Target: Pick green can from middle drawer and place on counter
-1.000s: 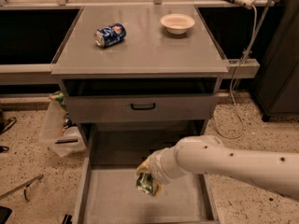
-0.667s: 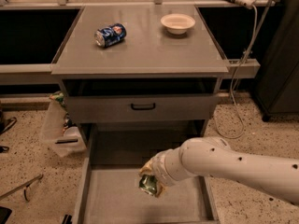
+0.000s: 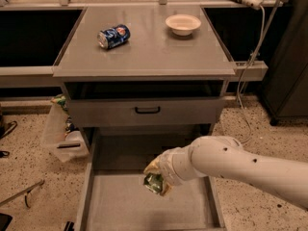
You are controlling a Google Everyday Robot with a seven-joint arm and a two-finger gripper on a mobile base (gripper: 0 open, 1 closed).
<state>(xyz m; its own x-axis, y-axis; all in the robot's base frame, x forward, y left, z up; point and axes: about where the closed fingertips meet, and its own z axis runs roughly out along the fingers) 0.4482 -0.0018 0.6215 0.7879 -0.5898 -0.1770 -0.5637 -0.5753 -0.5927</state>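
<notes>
Currently, the gripper [image 3: 155, 181] at the end of the white robot arm [image 3: 231, 163] is positioned over the wide grey metal middle drawer [image 3: 120, 208], which is pulled out. Its yellowish fingers [image 3: 152, 166] are clenched on the small green drink can with pale mottled markings [image 3: 154, 183]. The can sits between the fingers, with one finger showing above it and the other at its lower right edge; whether it touches the drawer floor cannot be determined. Below and to the left of the fingers lies the bare flat floor of the drawer, bounded by low side walls. Directly beyond the fingers, farther from the camera, is a grey drawer front with a black handle [image 3: 147, 110]. Beyond that, well apart from the fingers, the broad flat grey worktop [image 3: 159, 52] carries two items set apart from each other. A blue drink can with a red-white logo [image 3: 113, 36] lies on its side beyond and left of the fingers, and a shallow white bowl [image 3: 183, 24] stands upright beyond and slightly right of them. Left of the fingers, outside the drawer, a clear plastic bin [image 3: 60, 138] rests on the speckled floor [image 3: 29, 162]. Far right of the fingers, a white cable [image 3: 250, 61] hangs beside the worktop.
</notes>
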